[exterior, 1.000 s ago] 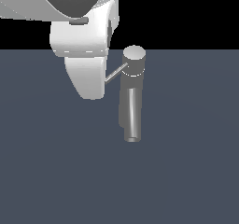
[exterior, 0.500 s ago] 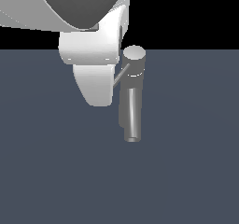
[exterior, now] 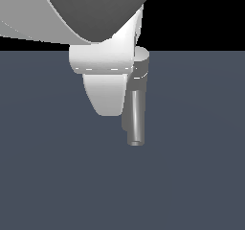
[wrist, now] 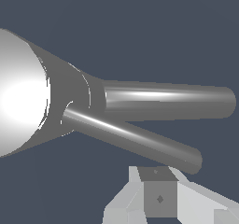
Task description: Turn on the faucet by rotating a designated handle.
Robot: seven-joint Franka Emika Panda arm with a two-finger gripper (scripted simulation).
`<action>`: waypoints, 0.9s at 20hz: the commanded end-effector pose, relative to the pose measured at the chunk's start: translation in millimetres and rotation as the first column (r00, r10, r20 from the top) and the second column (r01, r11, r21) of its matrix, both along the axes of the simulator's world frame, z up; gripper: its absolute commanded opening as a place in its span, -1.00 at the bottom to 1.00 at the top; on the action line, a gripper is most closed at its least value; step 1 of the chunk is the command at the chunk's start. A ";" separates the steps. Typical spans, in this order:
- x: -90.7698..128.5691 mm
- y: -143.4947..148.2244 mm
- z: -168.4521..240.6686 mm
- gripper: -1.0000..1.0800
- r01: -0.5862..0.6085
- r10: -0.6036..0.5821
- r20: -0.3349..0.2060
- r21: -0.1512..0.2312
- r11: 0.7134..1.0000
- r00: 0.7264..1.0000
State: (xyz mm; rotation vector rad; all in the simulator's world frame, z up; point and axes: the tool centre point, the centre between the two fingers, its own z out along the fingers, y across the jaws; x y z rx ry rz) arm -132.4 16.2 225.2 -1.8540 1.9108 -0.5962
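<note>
The grey faucet (exterior: 139,65) stands upright in the exterior view, its tube spout (exterior: 136,121) pointing toward the camera. My white gripper (exterior: 108,110) hangs close against the faucet on the exterior view's left, covering part of the body and hiding the handle there. In the wrist view the round, light cap (wrist: 18,101) is large, and the thick spout (wrist: 168,99) and the thinner handle (wrist: 133,140) jut out from it. My gripper (wrist: 158,192) sits just beside the handle's free end. The fingers (wrist: 159,199) look pressed together, holding nothing.
A flat dark blue-grey floor (exterior: 191,176) surrounds the faucet. My arm's large white and grey link (exterior: 72,13) fills the upper part of the exterior view.
My gripper has moved toward the exterior view's right and slightly lower, up against the faucet. The handle, visible a second ago, is now hidden behind it in that view.
</note>
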 end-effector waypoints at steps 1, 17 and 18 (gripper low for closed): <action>-0.1 0.0 -0.2 -1.00 0.000 0.000 0.000 0.000 1.000 1.000; -4.4 -26.7 -2.7 -1.00 0.004 -0.004 -0.003 0.000 1.000 1.000; -4.7 -28.3 -2.8 -1.00 0.004 -0.004 -0.003 0.000 1.000 1.000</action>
